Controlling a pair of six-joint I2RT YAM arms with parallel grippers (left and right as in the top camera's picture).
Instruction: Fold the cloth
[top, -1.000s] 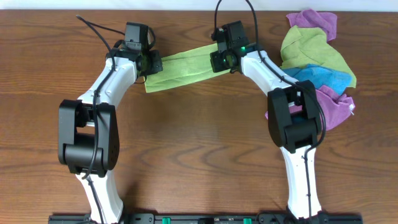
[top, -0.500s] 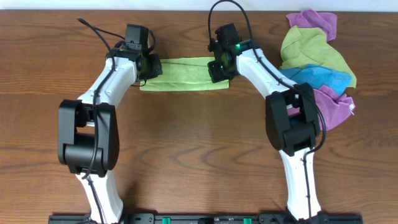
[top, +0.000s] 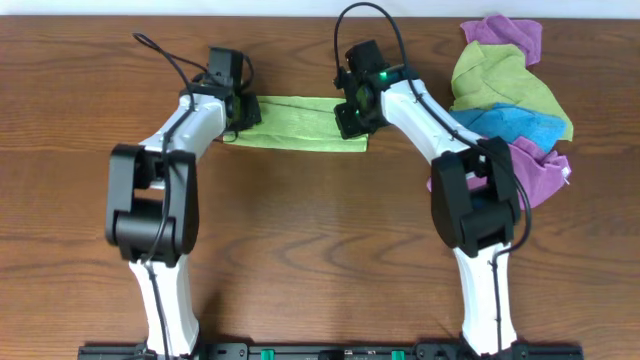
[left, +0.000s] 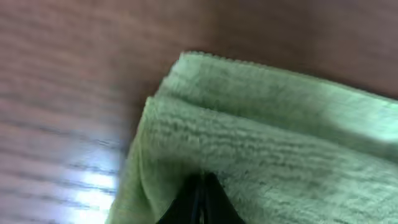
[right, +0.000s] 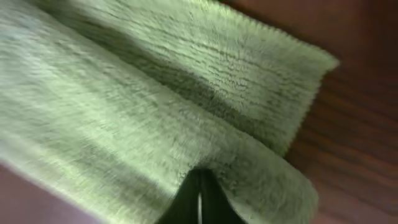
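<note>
A light green cloth (top: 298, 124) lies as a long folded strip near the far edge of the wooden table, stretched between my two grippers. My left gripper (top: 238, 110) is shut on the cloth's left end; in the left wrist view the black fingertips (left: 200, 198) pinch the green cloth (left: 273, 149). My right gripper (top: 352, 118) is shut on the cloth's right end; in the right wrist view the fingertips (right: 199, 199) pinch the folded green layers (right: 155, 106).
A heap of other cloths (top: 510, 90), purple, green and blue, lies at the far right of the table beside the right arm. Bare wooden tabletop (top: 310, 240) lies in front of the cloth.
Both grippers have moved the cloth toward the front and lowered it. The strip, slanted up to the right before, now lies level and slightly lower at the right end.
</note>
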